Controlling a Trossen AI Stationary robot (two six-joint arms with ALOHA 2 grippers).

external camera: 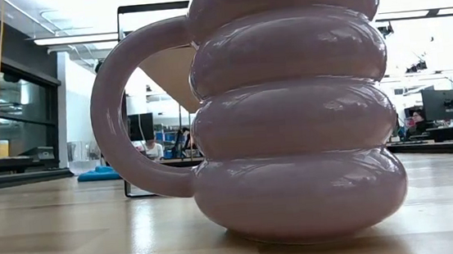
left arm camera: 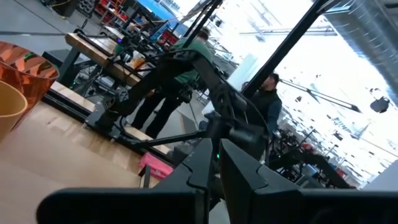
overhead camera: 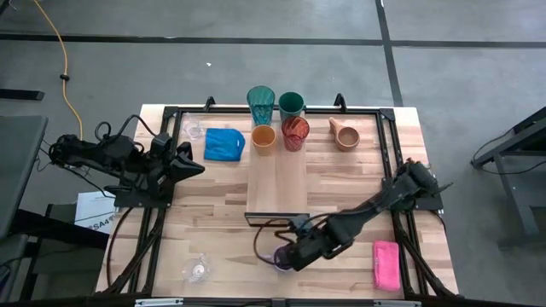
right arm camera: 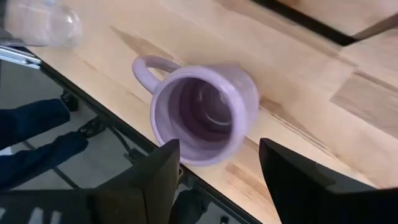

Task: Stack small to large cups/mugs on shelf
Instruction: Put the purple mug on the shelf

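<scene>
Slatted wooden bench point(overhead camera: 341, 183) carries all items, with the light-wood shelf point(overhead camera: 277, 181) as the reference landmark at its centre. On the far end of the shelf stand the orange cup point(overhead camera: 264, 136) and the red cup point(overhead camera: 295, 133); just beyond that end stand the teal tumbler point(overhead camera: 261, 104) and the dark green cup point(overhead camera: 291, 104). Left of the shelf's far end lies a blue cloth point(overhead camera: 223, 143); right of it lies the tan mug point(overhead camera: 345, 134). The lavender mug point(overhead camera: 282, 256) stands upright just past the shelf's near end. The right hand point(right arm camera: 217, 174) hovers above the mug, fingers half open, gripping nothing. The left hand point(overhead camera: 194, 166) waits left of the shelf, fingers closed, empty.
</scene>
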